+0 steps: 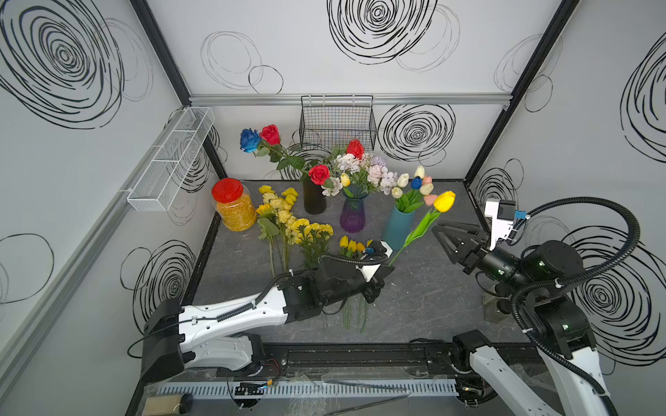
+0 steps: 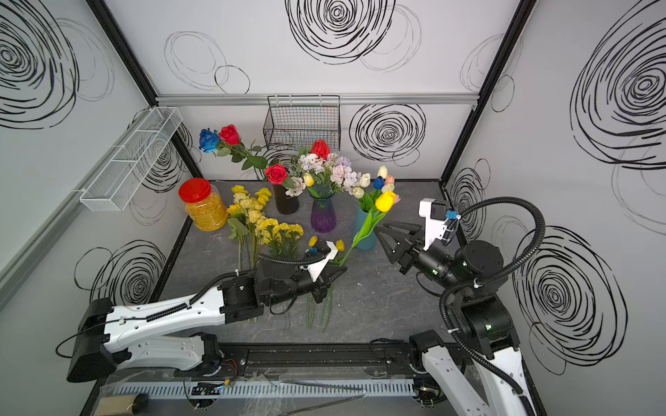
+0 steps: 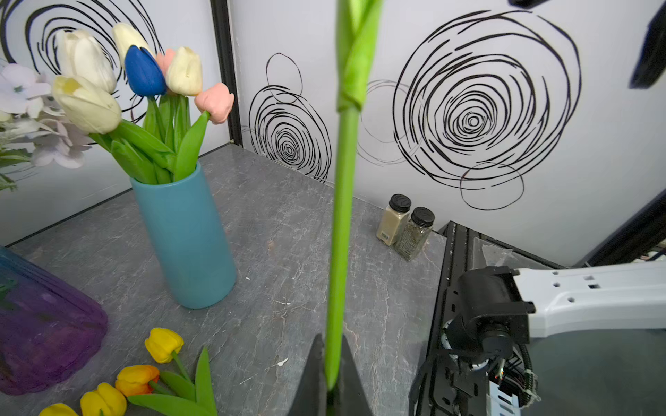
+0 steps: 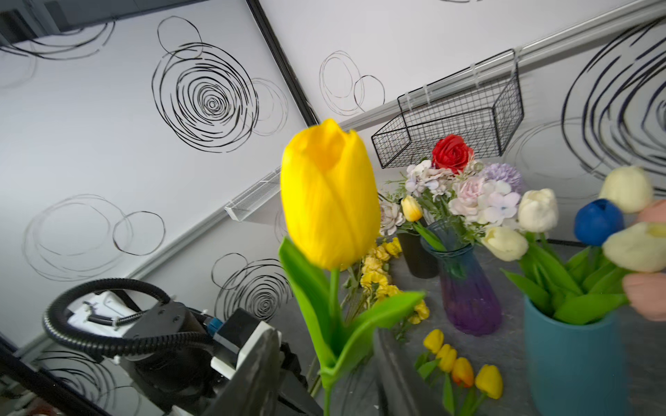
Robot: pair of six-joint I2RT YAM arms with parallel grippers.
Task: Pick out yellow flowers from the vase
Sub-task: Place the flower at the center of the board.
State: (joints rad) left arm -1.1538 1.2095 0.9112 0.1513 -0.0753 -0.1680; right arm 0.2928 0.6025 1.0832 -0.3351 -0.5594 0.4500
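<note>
**Tulip clamped in left gripper, right jaws apart**

Left gripper point(image 3: 332, 347): jaws together on the lower stem of the yellow tulip point(image 1: 444, 201). The stem rises tilted toward the robot's right. The bloom is up off the table point(image 1: 432, 299), in front of the teal vase point(image 1: 394, 232) and outside its rim.

Right gripper point(image 1: 435, 230): jaws apart, tips just beside the tulip's leaves at mid-stem, not closed on it. Cannot tell whether a tip brushes a leaf.

Teal vase: white, blue and pink tulips standing in it.

Purple vase point(image 1: 353, 218), just beside the teal one: pale white, pink and lilac blooms, plus one small yellow bud point(image 1: 345, 179) among them.

Black vase point(image 1: 314, 203): red roses and a blue one.

On the table, to the robot's left of the vases: heap of yellow flowers point(image 1: 284, 216), lying flat with stems toward the robot.

Four loose yellow tulips point(image 4: 463, 371) lie flat between that heap and the teal vase, near the left gripper.
</note>
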